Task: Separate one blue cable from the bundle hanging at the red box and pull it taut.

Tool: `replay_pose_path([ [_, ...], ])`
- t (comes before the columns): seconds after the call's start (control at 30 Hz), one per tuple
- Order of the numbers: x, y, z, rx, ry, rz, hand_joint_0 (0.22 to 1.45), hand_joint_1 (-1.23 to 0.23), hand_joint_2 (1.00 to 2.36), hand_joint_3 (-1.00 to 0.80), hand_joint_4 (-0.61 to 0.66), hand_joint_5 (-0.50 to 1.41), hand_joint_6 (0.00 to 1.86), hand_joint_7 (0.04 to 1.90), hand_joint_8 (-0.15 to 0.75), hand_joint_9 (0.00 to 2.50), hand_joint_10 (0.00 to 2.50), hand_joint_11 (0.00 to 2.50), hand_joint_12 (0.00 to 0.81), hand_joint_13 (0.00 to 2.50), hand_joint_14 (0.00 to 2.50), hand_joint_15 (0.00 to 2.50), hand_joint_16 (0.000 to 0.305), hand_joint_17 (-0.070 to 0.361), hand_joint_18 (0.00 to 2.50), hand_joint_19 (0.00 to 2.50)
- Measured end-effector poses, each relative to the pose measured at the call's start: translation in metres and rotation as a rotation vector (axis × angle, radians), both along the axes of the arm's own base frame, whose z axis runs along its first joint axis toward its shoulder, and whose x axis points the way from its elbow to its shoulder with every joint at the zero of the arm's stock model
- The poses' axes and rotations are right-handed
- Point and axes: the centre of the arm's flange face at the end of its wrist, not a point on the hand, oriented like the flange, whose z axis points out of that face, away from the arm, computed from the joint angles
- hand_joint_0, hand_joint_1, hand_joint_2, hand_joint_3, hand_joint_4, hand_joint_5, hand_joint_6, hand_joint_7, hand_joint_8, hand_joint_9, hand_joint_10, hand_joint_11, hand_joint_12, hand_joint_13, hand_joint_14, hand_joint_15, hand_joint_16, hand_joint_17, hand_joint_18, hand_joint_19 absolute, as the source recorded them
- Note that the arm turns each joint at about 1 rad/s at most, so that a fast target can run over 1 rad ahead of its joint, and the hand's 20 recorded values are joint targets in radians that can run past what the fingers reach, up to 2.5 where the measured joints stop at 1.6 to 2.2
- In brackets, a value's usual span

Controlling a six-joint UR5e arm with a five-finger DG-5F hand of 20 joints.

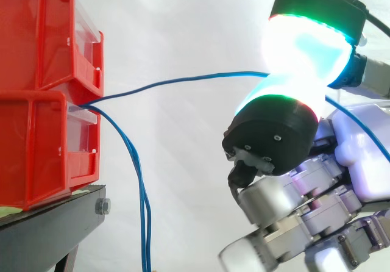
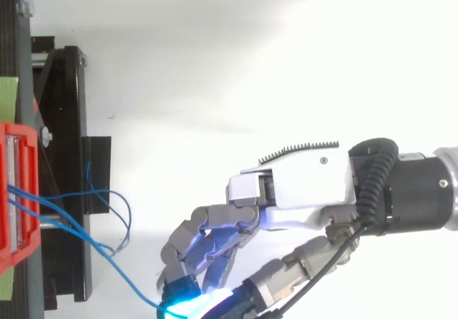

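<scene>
One blue cable [image 1: 201,75]: comes out at the gap between the two red bins, over the front lip of the lower one. Goes up and to the right in a soft curve, not quite straight. Passes between two glowing pads [image 1: 304,46]. Hangs in the air, well apart from the other cables. From above, runs from the bins across to a cyan fingertip at the bottom edge.

The hand [image 1: 359,156]: pinches that cable between the two pads, pad against pad. Bends the other fingers in below, with nothing in them. Comes in from the right in the side view.

The bundle [image 1: 144,223]: starts at the same gap and drops straight down, just in front of the lower bin [image 1: 36,150] and the stand. From above, makes small loops beside the stand.

The upper bin [image 1: 42,34]: sits right on the lower bin. Cannot tell what lies inside either.

The stand [image 1: 55,223]: black, carries both bins. Behind it all, a white curtain [image 1: 183,180].
</scene>
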Motion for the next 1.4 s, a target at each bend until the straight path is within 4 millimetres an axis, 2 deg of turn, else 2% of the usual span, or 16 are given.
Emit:
replay_pose_path([
  [0.3,-0.001,-0.015,0.0,0.014,0.0,0.03,0.72,-0.7,1.01,-0.39,0.1,-0.21,0.9,1.03,0.361,0.89,0.01,1.34,0.395,0.83,0.02,0.96,0.041,0.092,0.88,0.7],
  [0.47,-0.001,-0.021,0.0,0.014,0.0,0.028,0.72,-0.71,1.01,-0.4,0.09,-0.21,0.9,1.03,0.357,0.96,0.01,1.52,0.404,0.96,0.02,1.23,0.042,0.095,0.95,0.8],
  [0.53,-0.001,-0.023,0.0,0.014,-0.001,0.027,0.72,-0.71,1.01,-0.4,0.09,-0.21,0.89,1.04,0.356,0.97,0.01,1.56,0.402,1.01,0.01,1.42,0.044,0.098,0.98,0.85],
  [0.8,-0.001,-0.026,0.0,0.009,-0.005,0.024,0.72,-0.71,1.01,-0.4,0.09,-0.21,0.89,1.03,0.351,0.98,0.0,1.59,0.412,1.05,0.01,1.58,0.047,0.105,1.02,0.94],
  [1.03,0.001,-0.023,0.001,-0.006,-0.018,0.025,0.73,-0.72,1.01,-0.41,0.09,-0.21,0.89,1.03,0.353,1.0,0.0,1.61,0.411,1.02,0.32,1.55,0.048,0.109,1.1,1.06],
  [1.27,0.001,-0.027,0.002,-0.087,-0.032,0.012,0.73,-0.72,1.01,-0.39,0.07,-0.21,0.89,1.03,0.356,0.99,0.0,1.64,0.407,1.0,0.47,1.53,0.049,0.109,1.13,1.11],
  [1.33,0.003,-0.029,0.005,-0.109,-0.042,0.008,0.73,-0.72,1.01,-0.38,0.05,-0.21,0.89,1.03,0.346,0.97,0.13,1.64,0.412,1.0,0.59,1.51,0.048,0.108,1.16,1.19],
  [1.4,0.006,-0.032,0.012,-0.131,-0.056,0.0,0.73,-0.72,1.01,-0.39,0.04,-0.21,0.89,1.01,0.343,0.94,0.38,1.61,0.412,0.99,0.66,1.49,0.048,0.108,1.17,1.22],
])
